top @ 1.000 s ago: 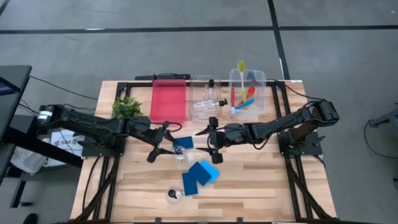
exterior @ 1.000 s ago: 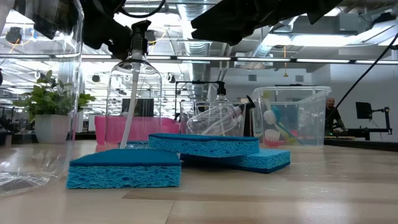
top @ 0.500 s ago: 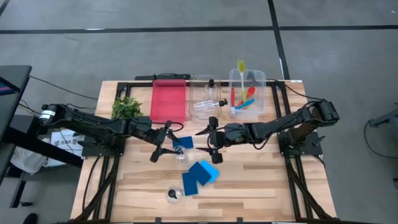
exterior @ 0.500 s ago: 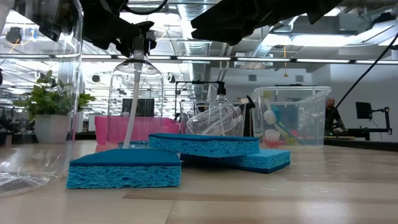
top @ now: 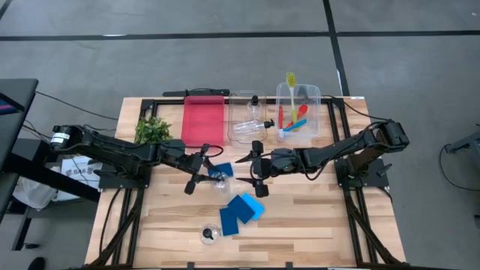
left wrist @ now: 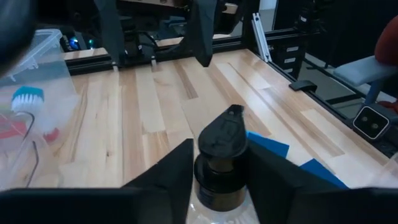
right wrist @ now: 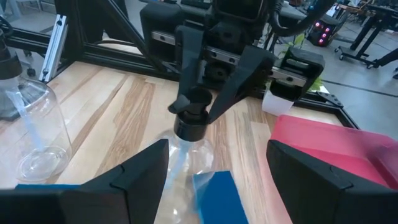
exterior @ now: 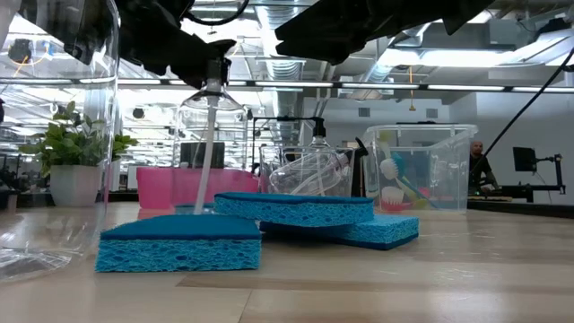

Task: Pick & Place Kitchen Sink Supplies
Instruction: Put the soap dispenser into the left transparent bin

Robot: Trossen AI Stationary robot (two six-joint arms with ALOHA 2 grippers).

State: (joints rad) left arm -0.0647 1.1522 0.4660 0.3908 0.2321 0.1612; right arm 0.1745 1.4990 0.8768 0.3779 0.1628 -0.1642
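A clear bottle with a black pump cap (top: 219, 179) stands upright at mid-table, and my left gripper (top: 201, 171) is shut on it. My right gripper (top: 253, 174) hovers open just right of it, facing it and touching nothing. One blue sponge (top: 224, 170) lies beside the bottle, and more blue sponges (top: 241, 212) are stacked toward the near edge. A second clear bottle (top: 208, 235) stands by the near edge. Red, blue and yellow-green brushes (top: 294, 114) sit in the right clear bin, and more bottles (top: 250, 124) lie in the middle bin. My left gripper pinches the bottle's neck (left wrist: 219, 180) just under the black pump cap (left wrist: 221, 138), one finger (left wrist: 171, 171) on each side. The fingers come in level from the table's left. The bottle stays upright. A sponge hides its base in the low view, so I cannot tell whether it is lifted.
A red tray (top: 204, 122) and two clear bins (top: 315, 96) line the far side, with a leafy plant (top: 152, 129) at the far left. Black frame rails border the table. Bare wood lies along the right and the near left.
My left gripper has moved a little toward the table's right and far edge, closing, and the bottle has gone with it, still upright. The right arm has kept still.
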